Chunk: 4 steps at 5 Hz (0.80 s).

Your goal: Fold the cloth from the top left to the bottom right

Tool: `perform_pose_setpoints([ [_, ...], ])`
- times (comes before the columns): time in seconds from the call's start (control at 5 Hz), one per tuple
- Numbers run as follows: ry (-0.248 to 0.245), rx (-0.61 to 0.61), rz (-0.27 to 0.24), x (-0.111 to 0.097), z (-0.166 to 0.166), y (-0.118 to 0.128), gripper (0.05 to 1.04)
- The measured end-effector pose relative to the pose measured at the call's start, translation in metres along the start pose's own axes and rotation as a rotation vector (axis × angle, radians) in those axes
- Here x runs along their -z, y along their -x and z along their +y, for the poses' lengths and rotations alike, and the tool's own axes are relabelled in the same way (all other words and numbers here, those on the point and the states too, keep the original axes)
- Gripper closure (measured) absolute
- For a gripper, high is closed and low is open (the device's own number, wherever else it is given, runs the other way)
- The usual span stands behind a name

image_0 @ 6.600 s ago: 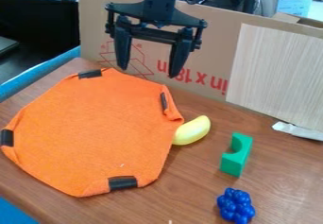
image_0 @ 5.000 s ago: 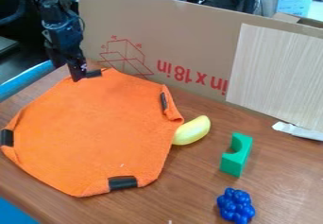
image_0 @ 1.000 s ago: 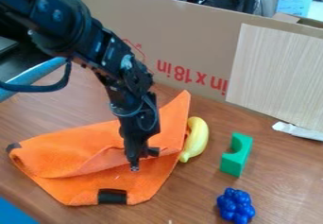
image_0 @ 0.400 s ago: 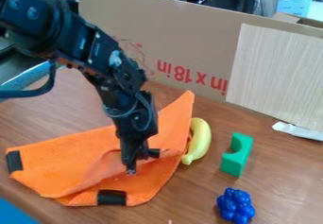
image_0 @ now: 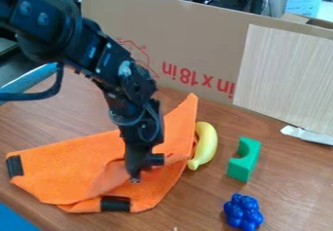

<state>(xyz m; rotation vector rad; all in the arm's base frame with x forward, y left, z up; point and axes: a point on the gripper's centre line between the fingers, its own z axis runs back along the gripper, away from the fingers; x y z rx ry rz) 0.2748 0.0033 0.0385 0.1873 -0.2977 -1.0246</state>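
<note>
The black robot arm is slanting from the far left side over the wooden table, and its gripper is pointing down at the right-hand part of the orange cloth. I cannot tell if the gripper is holding the fabric or is being open. The cloth is lying on the left and middle part of the table, and it is being partly folded: a flap from the far side is lying over the near part, and its edge is running unevenly below the gripper. One pointed corner is sticking out toward the far right. A black band is showing at the left end of the cloth, and another black band is showing at its near edge. A yellow toy banana is lying just beside the right edge of the cloth. A green block with a curved hollow is standing to the right of the banana, apart from it, and a bumpy blue toy is lying nearer than the block. Behind, a cardboard wall with red print is standing, and a pale wood-grain panel is covering its right part. A whitish strip is lying near the foot of this panel.
</note>
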Motion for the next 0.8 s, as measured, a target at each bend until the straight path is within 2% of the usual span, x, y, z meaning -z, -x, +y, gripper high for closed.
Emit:
perform_pose_setpoints([
  [0.2, 0.034, -0.008, -0.016, 0.000, -0.004, -0.001, 0.227],
  [0.4, 0.090, -0.052, -0.061, -0.008, 0.005, 0.001, 0.077],
  [0.6, 0.143, -0.110, -0.130, -0.027, 0.018, 0.001, 0.081],
  [0.8, 0.041, -0.276, -0.089, -0.067, 0.048, 0.017, 0.084],
])
